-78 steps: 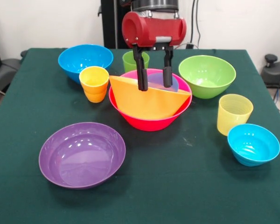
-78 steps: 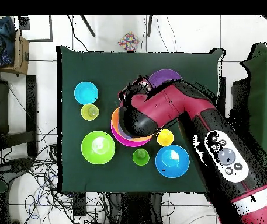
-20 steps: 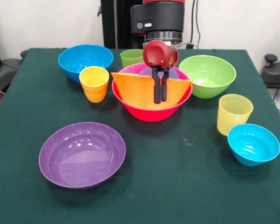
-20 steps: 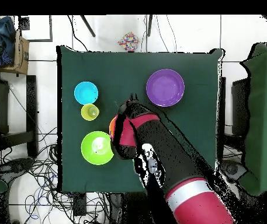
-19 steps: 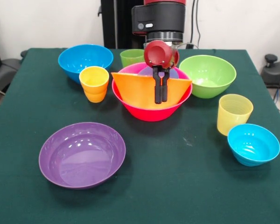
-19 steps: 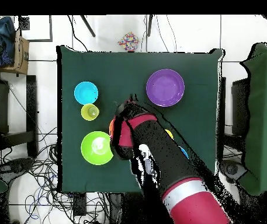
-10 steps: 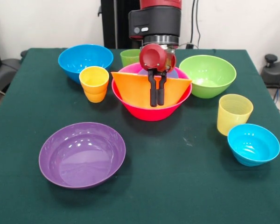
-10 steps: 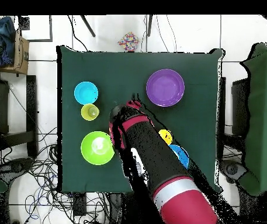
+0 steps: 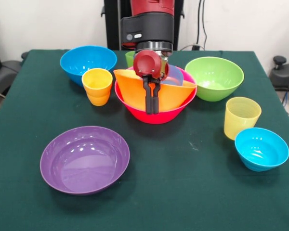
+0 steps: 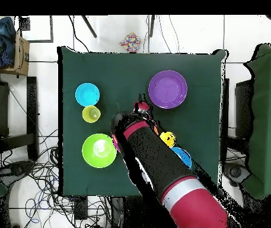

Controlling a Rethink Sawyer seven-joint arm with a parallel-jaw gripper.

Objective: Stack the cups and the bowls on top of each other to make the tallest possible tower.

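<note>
The big pink bowl (image 9: 156, 115) stands mid-table with the orange bowl (image 9: 130, 91) tilted inside it and a small blue bowl (image 9: 176, 75) behind that. My gripper (image 9: 151, 109) hangs in front of the orange bowl's near wall with its fingers close together. I cannot tell if they pinch the wall. Around stand a yellow-orange cup (image 9: 97, 85), a green cup (image 9: 129, 57), a blue bowl (image 9: 88, 59), a green bowl (image 9: 214, 77), a pale yellow cup (image 9: 242, 117), a small blue bowl (image 9: 261, 148) and the purple bowl (image 9: 85, 159). In the overhead view my arm (image 10: 152, 154) hides the pile.
The overhead view shows the purple bowl (image 10: 168, 89), the small blue bowl (image 10: 87, 94), the pale yellow cup (image 10: 91, 113), the green bowl (image 10: 99, 150) and the yellow-orange cup (image 10: 168, 139). Cables lie on the floor around the green table (image 10: 126, 65).
My gripper has moved left in the front view. The orange bowl has shifted its tilt, and the small blue bowl behind it still shows.
</note>
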